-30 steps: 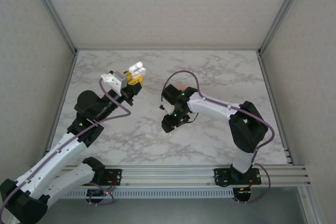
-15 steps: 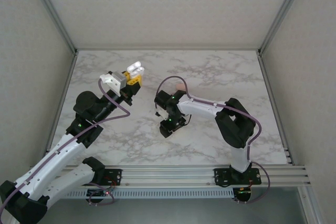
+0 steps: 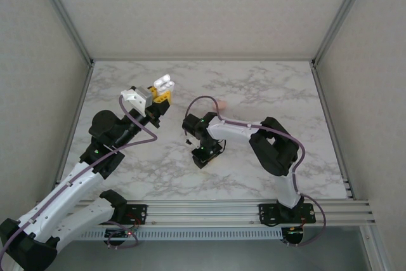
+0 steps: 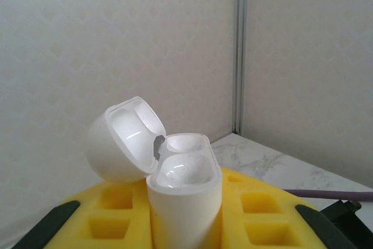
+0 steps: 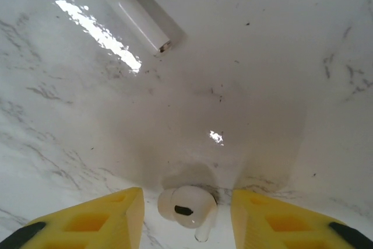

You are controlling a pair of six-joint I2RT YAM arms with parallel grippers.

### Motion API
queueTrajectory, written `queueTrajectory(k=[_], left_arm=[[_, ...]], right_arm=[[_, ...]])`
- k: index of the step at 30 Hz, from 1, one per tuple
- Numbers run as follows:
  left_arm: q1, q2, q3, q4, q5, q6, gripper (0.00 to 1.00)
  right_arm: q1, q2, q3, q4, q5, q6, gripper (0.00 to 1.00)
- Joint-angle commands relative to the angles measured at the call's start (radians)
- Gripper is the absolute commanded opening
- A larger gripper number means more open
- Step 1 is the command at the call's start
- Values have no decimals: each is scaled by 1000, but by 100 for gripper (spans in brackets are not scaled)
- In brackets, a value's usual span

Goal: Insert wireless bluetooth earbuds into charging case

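One glossy white earbud [image 5: 187, 207] lies between my right gripper's [image 5: 186, 201] parted jaws; left gripper [image 4: 185, 228] clamps the open white case [image 4: 183, 188].

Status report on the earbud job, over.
Left tool shut on the open, empty case. Right tool open, low over the table, straddling one earbud. Second earbud lies beyond; nothing blocking the grab.
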Motion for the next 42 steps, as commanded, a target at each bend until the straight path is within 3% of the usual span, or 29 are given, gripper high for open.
queueTrajectory(k=[1, 11, 20, 25, 42], left_arm=[[8, -12, 29, -2, -2, 15, 5], [8, 8, 35, 3, 11, 1, 5], [8, 40, 43, 20, 28, -13, 5], [8, 57, 46, 29, 33, -19, 5], [8, 71, 52, 27, 43, -28, 5]], right_arm=[[15, 32, 31, -27, 30, 10, 41], [15, 4, 11, -24, 161, 98, 30], [-97, -94, -97, 19, 176, 288, 30], [-111, -88, -116, 28, 170, 346, 32], [-110, -42, -73, -1, 210, 284, 36]])
